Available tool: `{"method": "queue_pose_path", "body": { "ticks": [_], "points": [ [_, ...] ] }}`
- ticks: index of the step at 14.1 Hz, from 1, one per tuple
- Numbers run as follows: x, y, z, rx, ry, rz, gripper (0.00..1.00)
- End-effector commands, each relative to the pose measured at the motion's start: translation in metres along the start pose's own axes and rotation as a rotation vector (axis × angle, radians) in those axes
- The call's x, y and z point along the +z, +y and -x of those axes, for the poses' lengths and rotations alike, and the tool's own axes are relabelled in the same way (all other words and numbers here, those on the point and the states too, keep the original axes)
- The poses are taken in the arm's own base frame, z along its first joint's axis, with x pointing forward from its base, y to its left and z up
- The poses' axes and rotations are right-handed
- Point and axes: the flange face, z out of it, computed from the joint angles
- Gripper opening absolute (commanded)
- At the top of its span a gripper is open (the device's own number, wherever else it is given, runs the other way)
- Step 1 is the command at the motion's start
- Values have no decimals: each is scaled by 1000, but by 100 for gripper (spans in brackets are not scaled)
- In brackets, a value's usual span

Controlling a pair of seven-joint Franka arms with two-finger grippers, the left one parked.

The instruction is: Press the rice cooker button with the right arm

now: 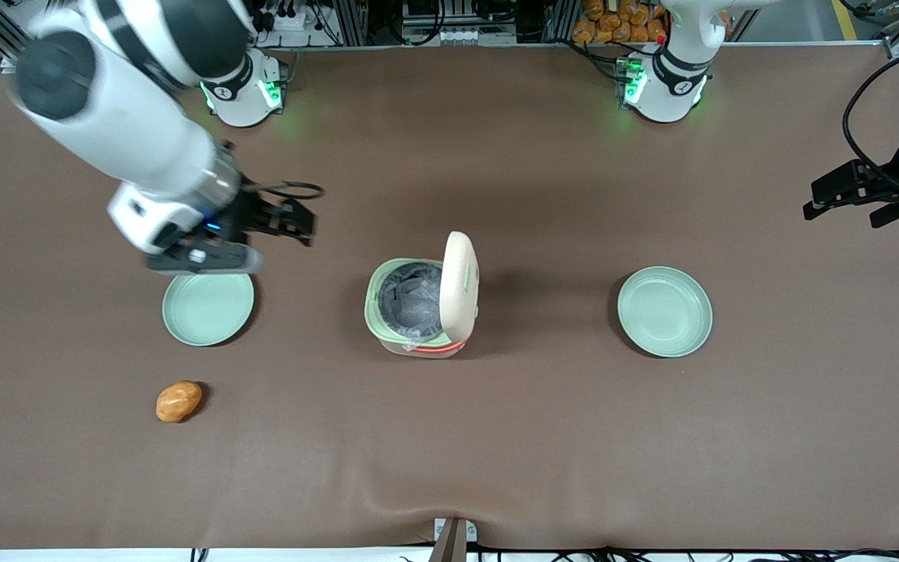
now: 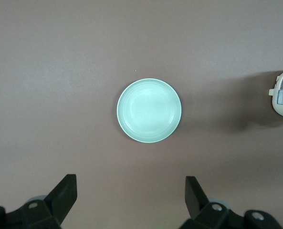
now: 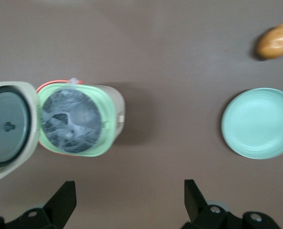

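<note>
The rice cooker [image 1: 418, 308] stands mid-table with its cream lid [image 1: 461, 285] swung up and open. Its pale green rim and a crumpled grey lining inside are bare, as the right wrist view [image 3: 74, 119] also shows. A small pale tab on the cooker's wall facing the working arm [image 3: 122, 118] may be the button; I cannot tell for sure. My right gripper [image 1: 297, 222] is open and empty [image 3: 130, 200]. It hangs above the table, off the cooker toward the working arm's end, touching nothing.
A pale green plate [image 1: 208, 308] lies just below the right arm's wrist and also shows in the right wrist view [image 3: 258, 123]. An orange-brown bread roll [image 1: 179, 401] lies nearer the front camera. A second plate [image 1: 665, 311] lies toward the parked arm's end.
</note>
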Motion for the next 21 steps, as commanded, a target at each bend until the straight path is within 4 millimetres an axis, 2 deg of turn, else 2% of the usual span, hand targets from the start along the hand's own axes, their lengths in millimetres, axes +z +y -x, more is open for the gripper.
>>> {"method": "queue_pose_path", "body": {
  "ticks": [1, 3, 6, 12, 15, 17, 21],
  "points": [
    [-35, 53, 13, 14, -15, 21, 100],
    [-50, 99, 15, -66, -39, 36, 100],
    [-64, 150, 12, 3, -32, 51, 100],
    [-71, 203, 16, 91, -59, 95, 100],
    [-59, 217, 14, 70, -84, 162, 100],
    [-50, 234, 12, 73, -106, 160, 100],
    [-50, 238, 12, 88, -107, 163, 100]
  ]
}}
